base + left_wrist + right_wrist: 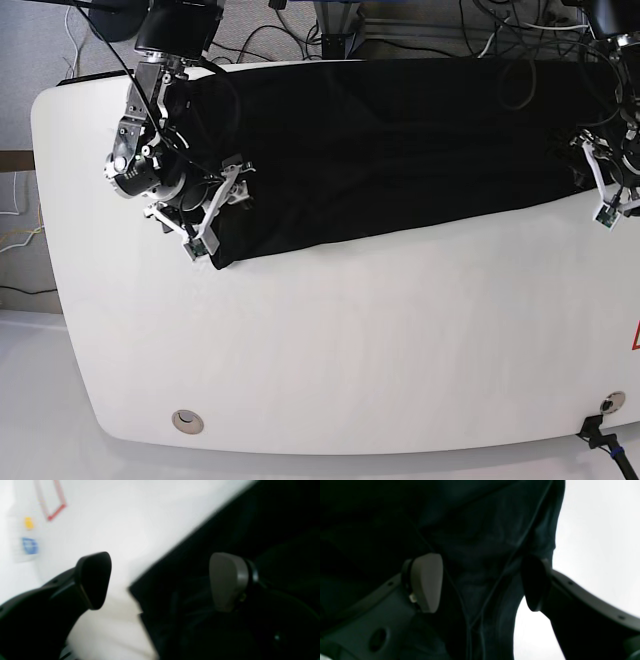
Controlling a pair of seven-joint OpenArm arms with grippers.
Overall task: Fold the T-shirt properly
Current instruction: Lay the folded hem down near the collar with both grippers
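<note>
The black T-shirt [400,150] lies as a long band across the back of the white table [350,350], plain side showing. My right gripper [213,222] hangs over its near left corner. In the right wrist view that gripper [481,582] is open, with wrinkled shirt cloth [482,530] seen between the fingers. My left gripper [603,198] is at the shirt's right end. It is open too [161,582]: one finger is over the bare table, the other over the dark cloth [225,530], and the shirt's edge runs between them. Neither gripper holds anything.
Cables [480,30] run behind the table's far edge. A round grommet [186,421] sits near the front left corner. A red tape mark [636,335] is at the right edge, also blurred in the left wrist view as a red outline [56,507] with small yellow and blue marks beside it.
</note>
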